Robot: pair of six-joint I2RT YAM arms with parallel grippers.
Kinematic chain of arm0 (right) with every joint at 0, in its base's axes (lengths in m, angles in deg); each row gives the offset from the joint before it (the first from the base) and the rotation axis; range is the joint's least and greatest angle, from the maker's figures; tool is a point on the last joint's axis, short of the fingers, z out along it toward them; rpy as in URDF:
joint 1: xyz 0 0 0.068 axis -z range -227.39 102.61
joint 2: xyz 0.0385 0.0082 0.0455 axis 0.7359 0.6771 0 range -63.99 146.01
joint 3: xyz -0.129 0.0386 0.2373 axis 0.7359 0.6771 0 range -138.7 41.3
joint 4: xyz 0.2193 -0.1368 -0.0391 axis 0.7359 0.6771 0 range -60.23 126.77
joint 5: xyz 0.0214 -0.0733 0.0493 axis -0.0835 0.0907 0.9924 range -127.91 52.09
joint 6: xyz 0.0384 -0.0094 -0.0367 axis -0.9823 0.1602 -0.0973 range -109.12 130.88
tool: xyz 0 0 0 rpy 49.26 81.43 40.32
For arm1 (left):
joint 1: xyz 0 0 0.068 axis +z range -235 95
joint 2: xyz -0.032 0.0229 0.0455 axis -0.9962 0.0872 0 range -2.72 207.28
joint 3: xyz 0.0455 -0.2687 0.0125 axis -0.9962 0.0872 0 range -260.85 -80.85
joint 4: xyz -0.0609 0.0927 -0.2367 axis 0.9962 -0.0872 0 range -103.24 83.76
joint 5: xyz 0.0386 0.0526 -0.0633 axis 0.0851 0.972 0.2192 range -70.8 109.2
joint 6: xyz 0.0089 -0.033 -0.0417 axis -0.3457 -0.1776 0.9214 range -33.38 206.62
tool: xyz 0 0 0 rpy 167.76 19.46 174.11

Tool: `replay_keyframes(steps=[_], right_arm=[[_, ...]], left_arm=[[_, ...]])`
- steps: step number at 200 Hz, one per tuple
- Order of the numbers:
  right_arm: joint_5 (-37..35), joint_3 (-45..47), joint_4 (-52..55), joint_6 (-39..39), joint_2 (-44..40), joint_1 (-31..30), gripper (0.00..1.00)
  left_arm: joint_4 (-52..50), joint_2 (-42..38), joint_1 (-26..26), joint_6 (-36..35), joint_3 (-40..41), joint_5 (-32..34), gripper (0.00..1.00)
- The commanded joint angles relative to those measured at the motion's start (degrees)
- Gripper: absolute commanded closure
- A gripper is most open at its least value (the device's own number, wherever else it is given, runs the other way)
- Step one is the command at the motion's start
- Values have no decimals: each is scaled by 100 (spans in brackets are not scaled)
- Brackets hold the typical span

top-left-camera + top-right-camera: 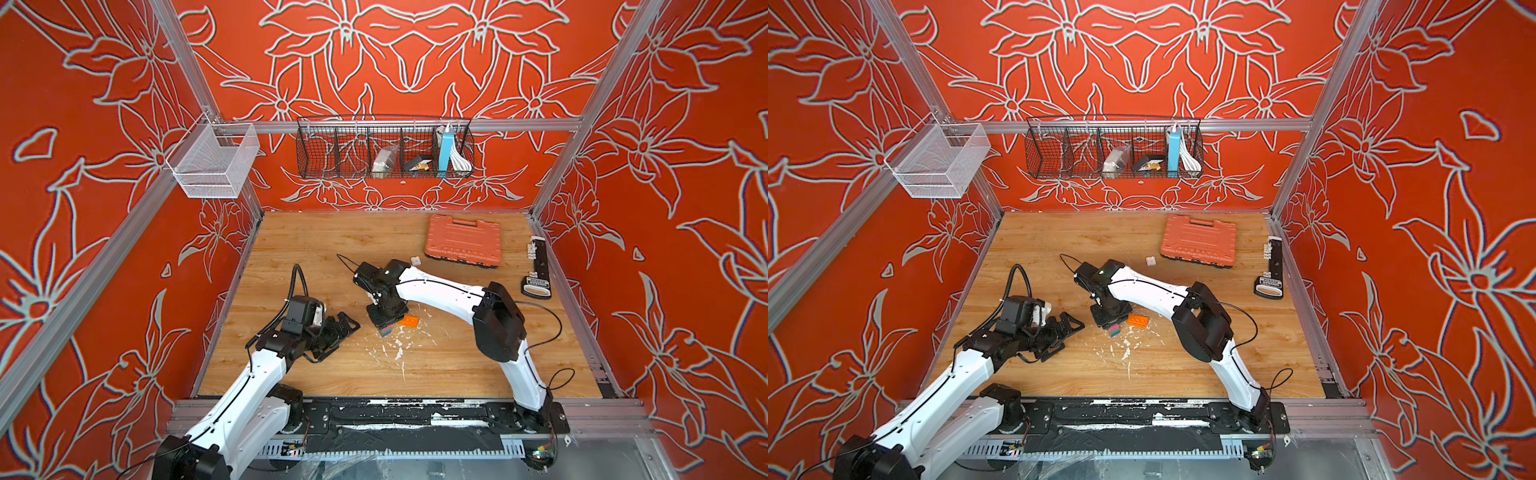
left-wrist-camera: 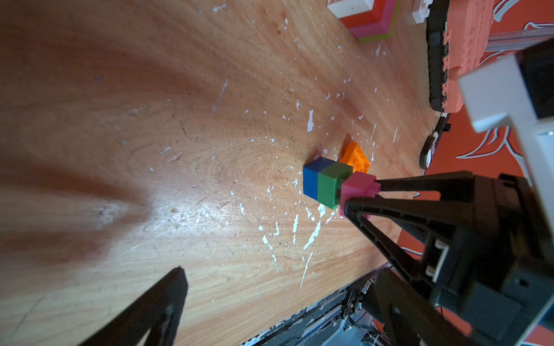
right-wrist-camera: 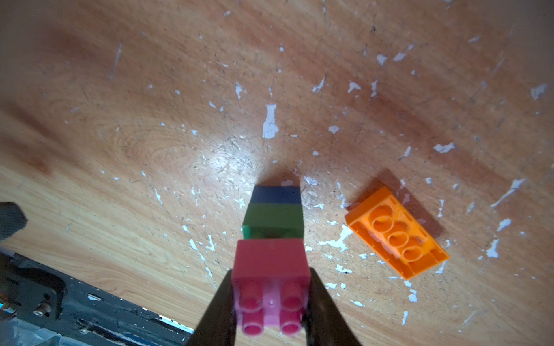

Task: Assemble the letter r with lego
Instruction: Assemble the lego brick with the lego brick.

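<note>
A small lego stack stands on the wood with its blue brick [image 3: 275, 194] down, a green brick [image 3: 272, 221] on top and a magenta brick [image 3: 271, 260] held just above it. My right gripper [image 3: 271, 287] is shut on the magenta brick from above. Both top views show this stack [image 1: 386, 330] [image 1: 1114, 330] under the right wrist. An orange brick [image 3: 395, 233] [image 1: 408, 321] lies upside down just beside it. A second stack with a white top [image 2: 368, 18] [image 1: 415, 261] sits further back. To the left of the stack, my left gripper [image 1: 338, 334] [image 2: 269, 314] stands open with nothing in it.
A large orange ribbed case [image 1: 463, 241] lies at the back right. Along the right edge lies a black tool strip [image 1: 538, 270]. White flecks [image 1: 399, 353] mark the wood in front of the stack. A black wire basket [image 1: 384, 147] hangs on the back wall.
</note>
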Motion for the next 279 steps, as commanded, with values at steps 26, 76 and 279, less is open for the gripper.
replay_keyframes(steps=[26,76,279], right_arm=[[-272,-18,447,120,497,-192,100],[-375,-79,494,211,650,-294,100],[-462,-397,672,1095,1221,-394,100]], left_arm=[[-9,11,42,-117,-16,-56,1],[26,61,41,-117,3,-73,1],[20,82,41,-213,28,-104,2]])
